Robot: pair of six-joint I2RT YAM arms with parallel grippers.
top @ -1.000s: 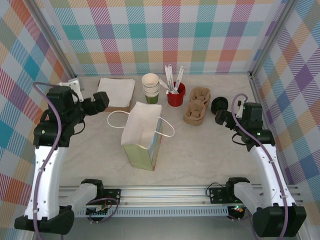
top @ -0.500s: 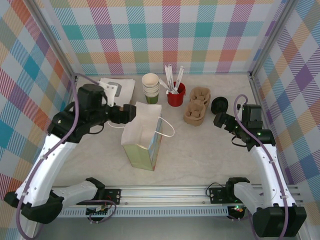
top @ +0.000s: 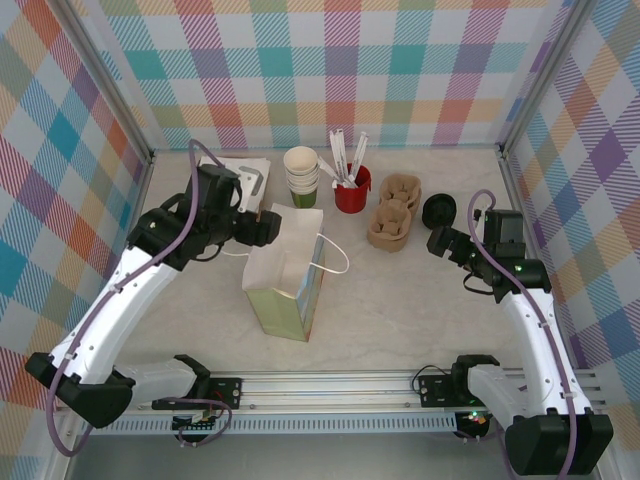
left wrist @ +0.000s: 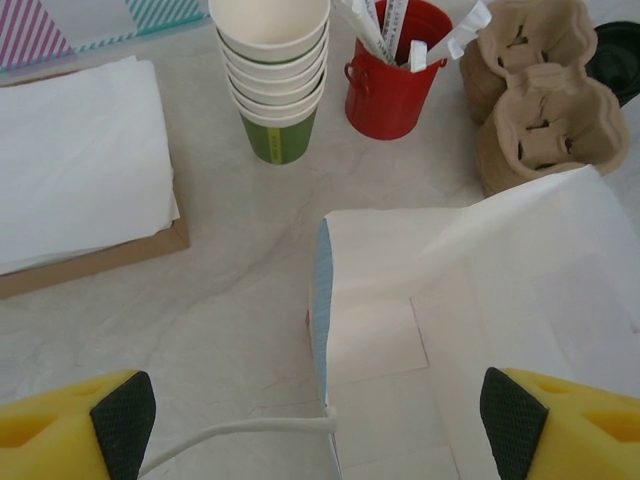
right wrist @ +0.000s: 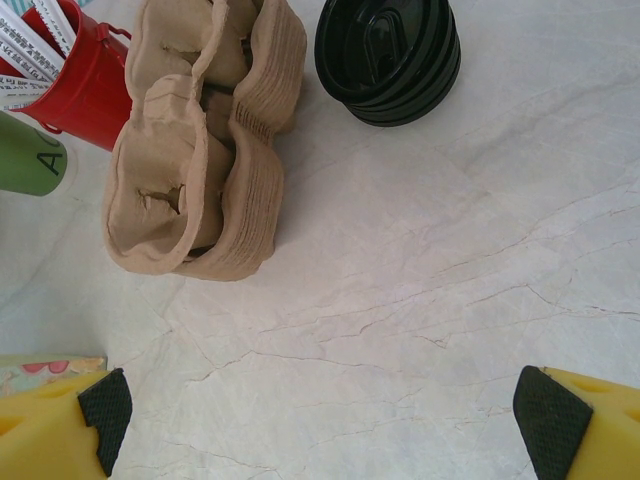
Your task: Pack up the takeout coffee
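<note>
The takeout coffee is out of view. The paper bag [top: 285,265] stands open in the middle of the table, white inside with a green patterned side. My left gripper [top: 268,228] hovers open at the bag's left rim. In the left wrist view the bag's [left wrist: 480,300] blue-edged rim and its white cord handle [left wrist: 230,432] lie between my left gripper's [left wrist: 320,425] fingertips, untouched by them. My right gripper [top: 445,243] stands open over bare table on the right, with nothing between the fingers of the right gripper [right wrist: 330,410].
A stack of lidless green cups [top: 301,172], a red cup of white sticks [top: 351,190], brown cup carriers [top: 392,212] and a stack of black lids [top: 440,210] line the back. White napkins [top: 232,185] lie at the back left. Checked walls close in three sides.
My left arm has swung right from beside the napkins to the bag's left rim, its jaws narrowing a little. The right arm has barely moved.
</note>
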